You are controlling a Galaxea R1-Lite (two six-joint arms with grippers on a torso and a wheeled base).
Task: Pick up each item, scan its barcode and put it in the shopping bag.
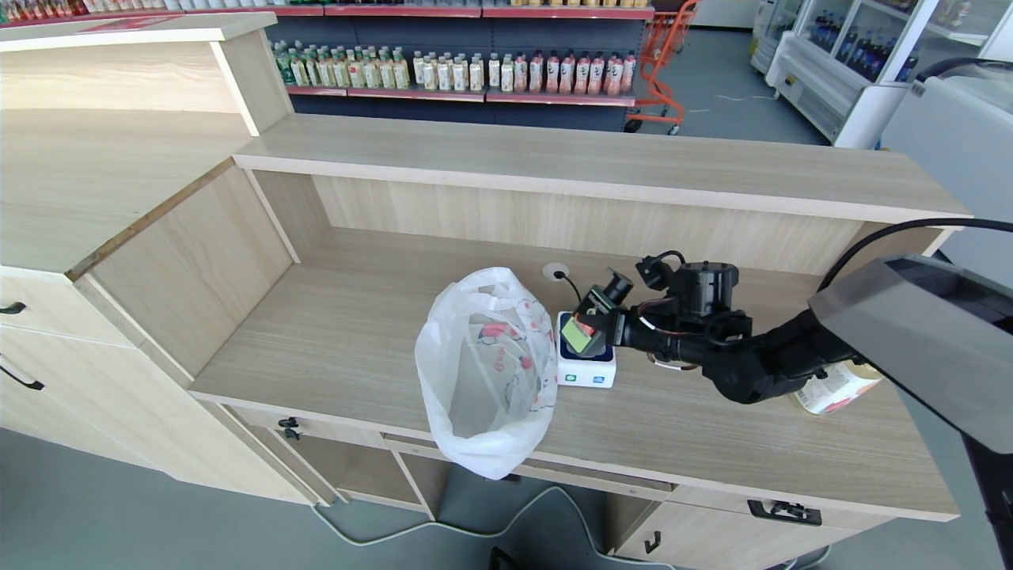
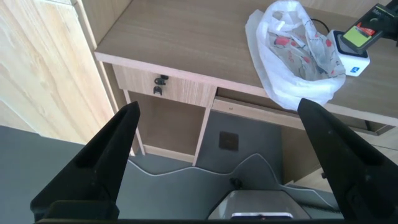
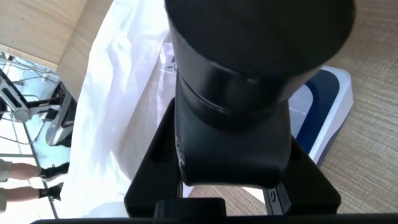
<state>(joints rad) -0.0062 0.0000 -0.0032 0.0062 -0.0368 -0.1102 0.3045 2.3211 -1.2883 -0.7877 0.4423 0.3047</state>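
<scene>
A white plastic shopping bag (image 1: 487, 372) stands open at the counter's front edge. Just right of it sits a white and blue barcode scanner (image 1: 587, 370). My right gripper (image 1: 584, 328) is shut on a black bottle with a green label, held right above the scanner's top. In the left wrist view the bottle (image 2: 360, 34) hovers over the scanner (image 2: 353, 59) beside the bag (image 2: 292, 56). My left gripper (image 2: 219, 106) hangs open and empty in front of the counter, higher than its top. In the right wrist view the bag (image 3: 118, 99) and the scanner (image 3: 326, 106) lie behind the black bottle.
A light-coloured can (image 1: 835, 388) lies on the wooden counter (image 1: 356, 332) under the right arm. A cable port (image 1: 555, 271) sits behind the scanner. A raised shelf backs the counter and a tall side panel closes its left. Drawers with black handles (image 1: 783, 512) run below.
</scene>
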